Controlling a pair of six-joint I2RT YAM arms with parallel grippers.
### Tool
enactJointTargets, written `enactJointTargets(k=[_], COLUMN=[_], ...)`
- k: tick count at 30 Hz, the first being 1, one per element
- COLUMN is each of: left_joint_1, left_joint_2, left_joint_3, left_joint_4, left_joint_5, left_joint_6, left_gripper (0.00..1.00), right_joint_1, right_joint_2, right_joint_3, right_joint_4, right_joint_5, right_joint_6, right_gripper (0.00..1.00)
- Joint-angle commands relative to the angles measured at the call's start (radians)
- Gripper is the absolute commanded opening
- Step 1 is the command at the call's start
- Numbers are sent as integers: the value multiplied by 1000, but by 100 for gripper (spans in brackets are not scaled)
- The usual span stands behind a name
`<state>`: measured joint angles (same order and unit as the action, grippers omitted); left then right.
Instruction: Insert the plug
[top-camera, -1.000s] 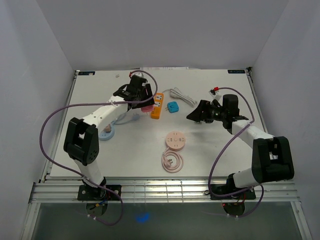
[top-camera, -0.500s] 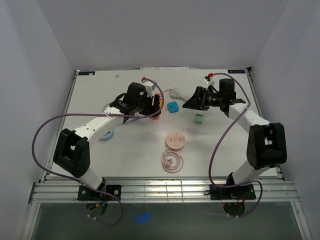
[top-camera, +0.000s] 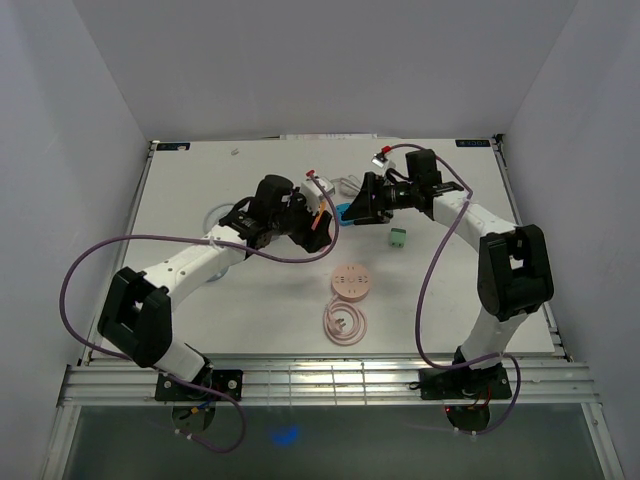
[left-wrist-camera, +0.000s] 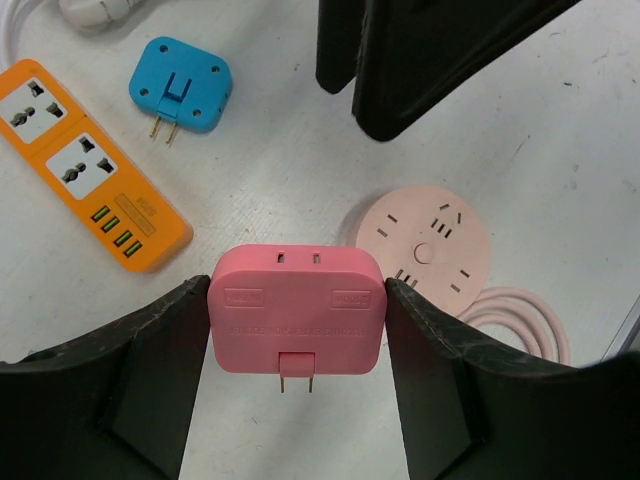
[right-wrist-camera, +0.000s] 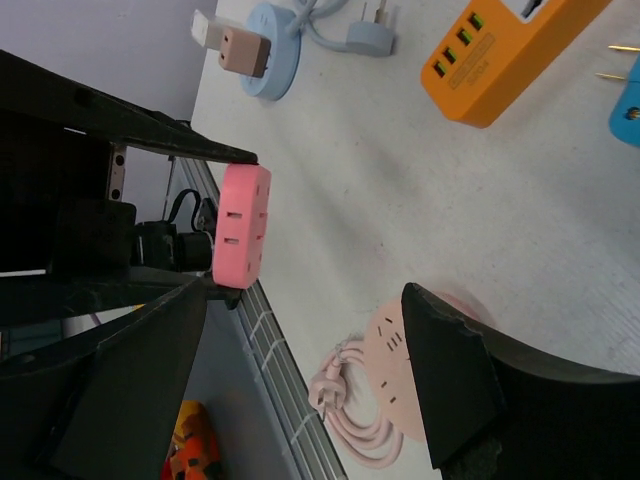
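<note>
The pink plug adapter (left-wrist-camera: 296, 312) is clamped in the left gripper (left-wrist-camera: 297, 292) above the middle of the table (top-camera: 270, 310). Its long side lies across the fingers and its prongs point back toward the wrist. The left arm reaches out from the near-left corner. The right gripper (right-wrist-camera: 305, 290) faces it, jaws apart and empty.

No legible text; pink adapter (left-wrist-camera: 295, 310) embossing blurred.
</note>
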<state>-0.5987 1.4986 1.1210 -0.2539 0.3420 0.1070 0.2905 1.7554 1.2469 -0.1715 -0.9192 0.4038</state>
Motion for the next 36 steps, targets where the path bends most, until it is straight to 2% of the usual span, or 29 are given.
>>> enactJointTargets(k=[1, 15, 25, 36], left_joint_1=[-10, -32, -36, -38], left_joint_2=[-48, -46, -44, -40], left_joint_3=[-9, -29, -35, -33], left_joint_4=[33, 65, 74, 76], left_joint_5=[14, -9, -3, -1], left_joint_6=[51, 79, 83, 85], left_gripper=[20, 21, 21, 22], right_joint_1=[53, 179, 226, 243], right_joint_2=[3, 61, 90, 115], right_joint_3=[60, 71, 63, 63], right_joint_4=[7, 16, 46, 72], right_joint_5=[-38, 34, 46, 45], right_joint_6=[30, 61, 95, 113], right_gripper=[84, 76, 62, 53])
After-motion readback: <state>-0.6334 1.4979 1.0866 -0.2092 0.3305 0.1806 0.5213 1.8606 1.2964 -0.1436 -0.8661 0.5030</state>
